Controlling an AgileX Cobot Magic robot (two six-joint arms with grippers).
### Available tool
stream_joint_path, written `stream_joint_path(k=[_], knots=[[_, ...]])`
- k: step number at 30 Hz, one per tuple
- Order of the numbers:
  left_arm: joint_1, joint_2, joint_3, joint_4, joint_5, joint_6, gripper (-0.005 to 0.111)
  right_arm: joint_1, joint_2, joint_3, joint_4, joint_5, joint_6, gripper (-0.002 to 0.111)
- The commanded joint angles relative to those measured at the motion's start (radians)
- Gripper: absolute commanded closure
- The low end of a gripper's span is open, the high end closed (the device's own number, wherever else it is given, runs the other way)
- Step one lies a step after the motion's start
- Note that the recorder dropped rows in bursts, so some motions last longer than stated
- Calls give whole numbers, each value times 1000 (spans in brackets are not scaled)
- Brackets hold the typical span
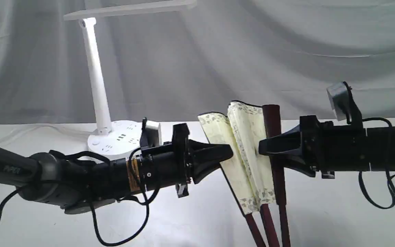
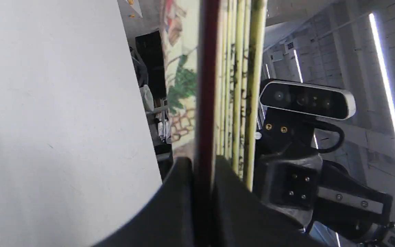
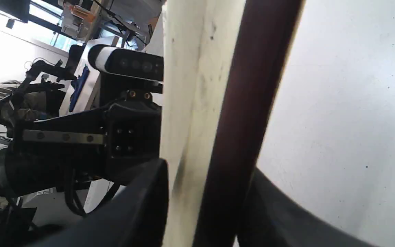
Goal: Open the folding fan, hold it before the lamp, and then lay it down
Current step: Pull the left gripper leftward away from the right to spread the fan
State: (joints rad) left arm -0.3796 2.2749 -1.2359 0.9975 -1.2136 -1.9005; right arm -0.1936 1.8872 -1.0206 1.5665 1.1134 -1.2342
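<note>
text: "PIPER", faint | on: left arm (image 1: 12, 169) link | folding fan (image 2: 238, 85) calligraphy: too blurred to read

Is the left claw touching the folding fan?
Touching. The left wrist view shows the left claw shut on the folding fan's maroon outer rib, no gap either side.

Your two arms were matte black. Your left arm (image 1: 81, 178) bore faint pale lettering (image 1: 12, 169) on its dark grey link, an amber band (image 1: 133, 174) near the wrist, and thin black cables (image 1: 94, 224) looping beneath. The left gripper (image 1: 231, 153) and right gripper (image 1: 261, 148) tapered to wedge-shaped black fingers. Each wrist carried a bar-shaped camera (image 2: 307, 99), silver-edged and dark-faced, on a black bracket with brass screws (image 2: 275, 128). More cable hung under your right arm (image 1: 372, 147).
</note>
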Motion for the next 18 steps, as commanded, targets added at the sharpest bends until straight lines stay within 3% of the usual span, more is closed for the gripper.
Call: stream_joint_path(k=[1, 7, 13, 18], knots=[[3, -7, -3, 9, -8, -10, 107, -5, -7, 0, 14, -3, -15, 75], [8, -7, -3, 9, -8, -10, 107, -5, -7, 0, 12, -3, -18, 82], [20, -7, -3, -23, -8, -10, 107, -5, -7, 0, 16, -3, -22, 108], [25, -7, -3, -62, -8, -37, 107, -5, -7, 0, 89, -3, -25, 108]])
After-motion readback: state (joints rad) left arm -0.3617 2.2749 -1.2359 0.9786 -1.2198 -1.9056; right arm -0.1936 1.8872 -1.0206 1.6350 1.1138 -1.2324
